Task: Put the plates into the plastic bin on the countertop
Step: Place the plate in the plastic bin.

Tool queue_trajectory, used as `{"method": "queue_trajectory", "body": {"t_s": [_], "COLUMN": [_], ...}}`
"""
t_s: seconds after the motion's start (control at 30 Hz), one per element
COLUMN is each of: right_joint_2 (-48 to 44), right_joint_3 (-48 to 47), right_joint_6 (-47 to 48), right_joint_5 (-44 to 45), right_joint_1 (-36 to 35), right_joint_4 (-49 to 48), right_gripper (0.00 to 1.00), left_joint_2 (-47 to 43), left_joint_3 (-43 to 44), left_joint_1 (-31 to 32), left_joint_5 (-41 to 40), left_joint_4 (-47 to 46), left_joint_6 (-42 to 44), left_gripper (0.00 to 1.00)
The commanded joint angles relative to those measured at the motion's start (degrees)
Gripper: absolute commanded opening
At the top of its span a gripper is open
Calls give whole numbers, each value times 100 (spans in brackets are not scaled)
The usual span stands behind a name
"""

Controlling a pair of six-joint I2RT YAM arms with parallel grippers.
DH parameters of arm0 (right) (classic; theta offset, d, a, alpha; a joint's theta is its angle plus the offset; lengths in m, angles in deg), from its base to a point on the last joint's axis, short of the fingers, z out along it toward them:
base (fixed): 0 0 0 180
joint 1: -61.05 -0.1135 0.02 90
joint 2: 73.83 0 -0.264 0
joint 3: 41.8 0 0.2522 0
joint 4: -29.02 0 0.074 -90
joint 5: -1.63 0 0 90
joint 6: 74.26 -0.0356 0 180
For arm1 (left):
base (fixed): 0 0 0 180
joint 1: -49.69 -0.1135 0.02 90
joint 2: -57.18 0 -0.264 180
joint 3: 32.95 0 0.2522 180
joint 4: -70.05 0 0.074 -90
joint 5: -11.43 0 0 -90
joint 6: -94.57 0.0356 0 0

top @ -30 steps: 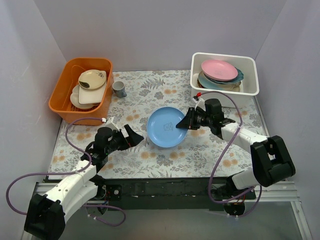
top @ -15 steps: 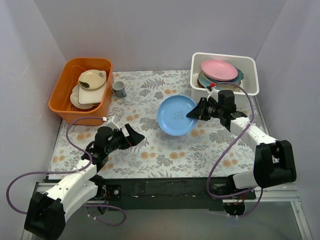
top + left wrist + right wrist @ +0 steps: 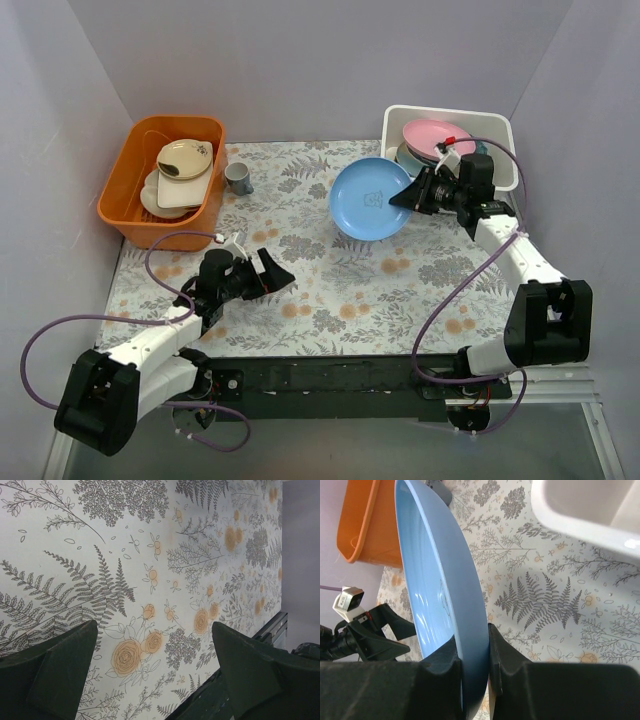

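My right gripper (image 3: 411, 194) is shut on the right rim of a light blue plate (image 3: 370, 198), which hangs tilted above the countertop (image 3: 330, 285) just left of the white plastic bin (image 3: 498, 122). In the right wrist view the two fingers (image 3: 507, 670) clamp the plate (image 3: 437, 600) edge-on, and the bin's corner (image 3: 570, 510) shows at top right. Inside the bin lies a stack of plates with a pink one (image 3: 432, 135) on top. My left gripper (image 3: 284, 275) hovers open over the countertop (image 3: 150, 555) near its front left, holding nothing.
An orange tub (image 3: 125, 190) with beige dishes (image 3: 182, 170) stands at the back left, with a small grey cup (image 3: 238, 178) beside it. Purple cables loop from both arms. Walls close in the left, right and back. The table's front edge (image 3: 235, 650) lies clear of the left gripper.
My right gripper has carried the light blue plate up and to the right, from the middle of the countertop to beside the bin. The left arm has shifted slightly right.
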Motion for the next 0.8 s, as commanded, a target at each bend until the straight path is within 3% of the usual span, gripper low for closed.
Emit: {"method": "queue_trajectory", "body": {"t_s": [0.0,0.5,0.77], "right_joint_2": [121,613,745], "right_joint_3": [-605,-1572,-1863], "right_joint_6": [71,-193,-448], "right_joint_5": [-163,-233,-110], "right_joint_1": [157,1010,1291], "right_joint_4": [38,38,-67], "right_gripper": [1,1,1], "left_joint_2": [-81,-274,51], "left_joint_3": [28,-297,-297], "left_joint_1": [39,48,48], "left_joint_5": [132,44,167], "left_joint_4": [-253,-393,-657], "left_joint_6": [42,-133,-125], "left_gripper": [98,98,98]}}
